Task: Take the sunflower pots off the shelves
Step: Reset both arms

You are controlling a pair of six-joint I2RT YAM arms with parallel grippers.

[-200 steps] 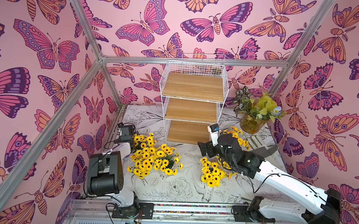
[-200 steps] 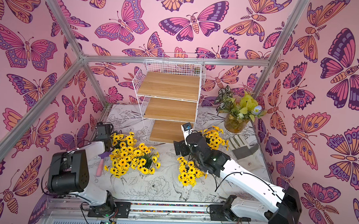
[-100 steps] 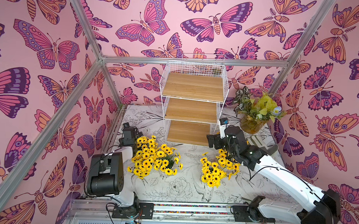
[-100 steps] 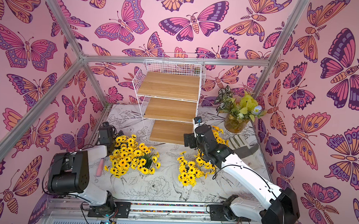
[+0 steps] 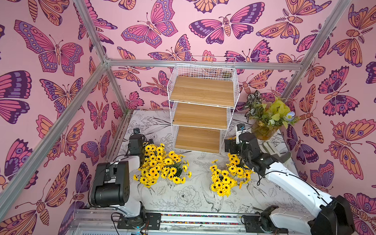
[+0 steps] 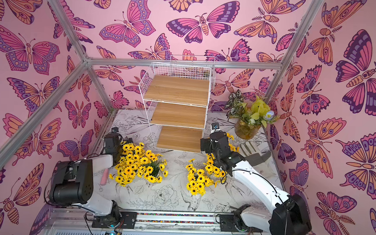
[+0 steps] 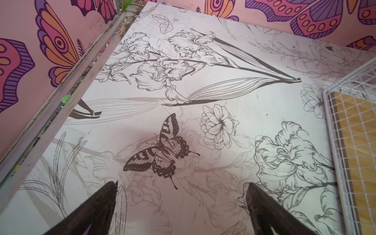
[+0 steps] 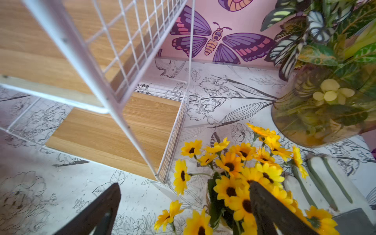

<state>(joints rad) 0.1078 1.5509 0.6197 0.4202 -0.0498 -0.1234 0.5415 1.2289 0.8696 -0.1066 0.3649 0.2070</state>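
Note:
The shelves (image 5: 201,114) (image 6: 177,113) stand at the back with all three wooden boards bare. The sunflower pots stand on the table in two clusters, one on the left (image 5: 159,164) (image 6: 137,163) and one on the right (image 5: 225,178) (image 6: 199,177). Yellow blooms hide most of the white pots. My left gripper (image 7: 182,184) (image 5: 148,140) is open over bare table behind the left cluster. My right gripper (image 8: 185,184) (image 5: 227,146) is open by the bottom shelf's (image 8: 114,130) right corner. Sunflowers (image 8: 240,173) lie beside and behind its one finger, ungripped.
An amber glass vase of patterned leaves (image 5: 265,123) (image 8: 325,109) stands at the back right. A grey-and-white glove (image 5: 273,148) (image 6: 253,151) lies beside my right arm. A pink object (image 6: 103,177) lies under my left arm. The wire rack's side (image 7: 354,142) is close to my left gripper.
My right gripper has moved back and to the right, from over the right cluster to the bottom shelf's corner. My left gripper shifted slightly right, and is still moving.

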